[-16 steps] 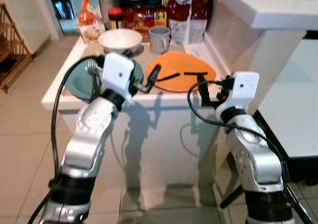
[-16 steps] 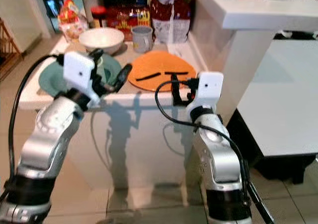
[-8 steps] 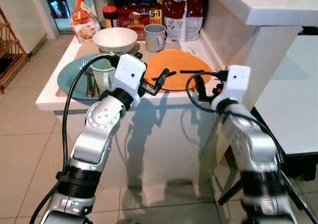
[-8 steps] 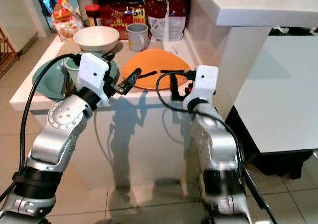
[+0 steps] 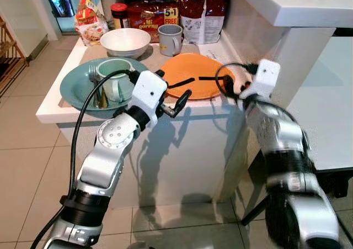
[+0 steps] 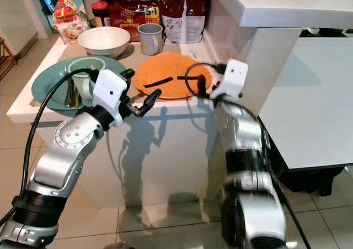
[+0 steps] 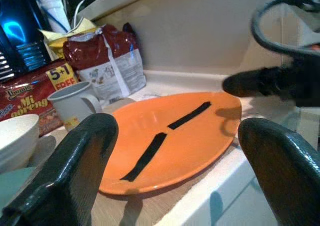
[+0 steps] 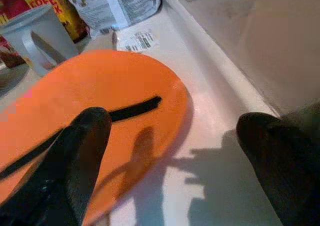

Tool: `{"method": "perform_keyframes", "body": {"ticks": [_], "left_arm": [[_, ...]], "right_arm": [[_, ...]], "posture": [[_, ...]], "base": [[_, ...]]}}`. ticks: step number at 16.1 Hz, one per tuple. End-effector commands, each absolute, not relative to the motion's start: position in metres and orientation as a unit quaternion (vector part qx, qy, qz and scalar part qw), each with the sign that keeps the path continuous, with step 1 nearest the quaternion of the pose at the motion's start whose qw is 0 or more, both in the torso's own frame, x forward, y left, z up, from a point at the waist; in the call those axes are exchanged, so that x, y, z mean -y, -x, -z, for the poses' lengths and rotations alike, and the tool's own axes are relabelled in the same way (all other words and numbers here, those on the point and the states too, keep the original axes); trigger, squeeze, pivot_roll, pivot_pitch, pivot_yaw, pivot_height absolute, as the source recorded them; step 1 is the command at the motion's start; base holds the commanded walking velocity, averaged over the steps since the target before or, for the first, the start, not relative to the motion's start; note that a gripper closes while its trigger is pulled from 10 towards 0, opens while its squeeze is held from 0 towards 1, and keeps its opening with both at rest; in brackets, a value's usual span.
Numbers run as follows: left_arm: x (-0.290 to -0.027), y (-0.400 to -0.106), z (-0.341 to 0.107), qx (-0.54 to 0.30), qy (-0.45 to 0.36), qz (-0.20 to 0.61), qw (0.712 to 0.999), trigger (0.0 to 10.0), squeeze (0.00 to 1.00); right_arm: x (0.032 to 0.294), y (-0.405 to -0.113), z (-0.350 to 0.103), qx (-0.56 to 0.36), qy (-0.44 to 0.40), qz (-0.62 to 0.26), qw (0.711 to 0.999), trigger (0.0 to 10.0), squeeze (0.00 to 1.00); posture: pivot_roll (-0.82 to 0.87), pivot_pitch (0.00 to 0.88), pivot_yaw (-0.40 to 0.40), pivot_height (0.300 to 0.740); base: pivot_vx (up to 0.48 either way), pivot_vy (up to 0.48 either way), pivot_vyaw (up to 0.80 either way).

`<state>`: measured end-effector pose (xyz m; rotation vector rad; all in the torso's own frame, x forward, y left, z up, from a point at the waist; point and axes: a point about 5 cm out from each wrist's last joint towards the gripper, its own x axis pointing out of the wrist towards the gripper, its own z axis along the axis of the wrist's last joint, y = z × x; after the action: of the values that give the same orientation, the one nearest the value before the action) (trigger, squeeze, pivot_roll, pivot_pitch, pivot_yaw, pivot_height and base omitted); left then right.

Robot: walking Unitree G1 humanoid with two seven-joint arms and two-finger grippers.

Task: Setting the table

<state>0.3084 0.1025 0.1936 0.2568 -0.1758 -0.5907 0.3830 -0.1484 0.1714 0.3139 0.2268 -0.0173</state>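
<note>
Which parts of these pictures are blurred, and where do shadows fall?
Left eye view: the right arm is motion-blurred; the arms' shadows fall on the white counter front. Right wrist view: the orange plate is soft, with a pincer shadow on it. Left wrist view: the right pincer is blurred; the plate is sharp.

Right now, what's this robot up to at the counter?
It is reaching both arms toward the orange plate near the counter's front edge. The left end effector hangs open just short of the plate's near rim, and the right end effector is open at its right rim. Neither holds anything yet. A teal plate carrying a mug sits alongside.
</note>
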Motion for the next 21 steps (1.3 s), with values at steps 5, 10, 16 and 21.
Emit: {"method": "perform_keyframes", "body": {"ticks": [5,10,16,21], "left_arm": [[-0.108,-0.301,-0.196,0.085,-0.13,0.289,0.945,10.0,0.0],[-0.114,-0.294,-0.194,0.077,-0.128,0.293,0.944,10.0,0.0],[-0.117,-0.291,-0.195,0.074,-0.129,0.289,0.946,10.0,0.0],[-0.116,-0.288,-0.194,0.072,-0.129,0.292,0.945,10.0,0.0]], "right_arm": [[0.153,-0.401,-0.175,-0.132,-0.172,0.007,0.976,10.0,0.0],[0.147,-0.408,-0.17,-0.159,-0.235,0.013,0.959,10.0,0.0],[0.135,-0.412,-0.175,-0.164,-0.296,-0.01,0.941,10.0,0.0],[0.128,-0.413,-0.18,-0.167,-0.325,-0.021,0.931,7.9,0.0]], "posture": [[0.14,0.029,-0.04,0.74],[0.15,0.035,-0.058,0.74],[0.17,0.033,-0.073,0.74],[0.17,0.026,-0.078,0.74]], "base": [[0.0,0.0,0.0],[0.0,0.0,0.0],[0.0,0.0,0.0],[0.0,0.0,0.0]]}}
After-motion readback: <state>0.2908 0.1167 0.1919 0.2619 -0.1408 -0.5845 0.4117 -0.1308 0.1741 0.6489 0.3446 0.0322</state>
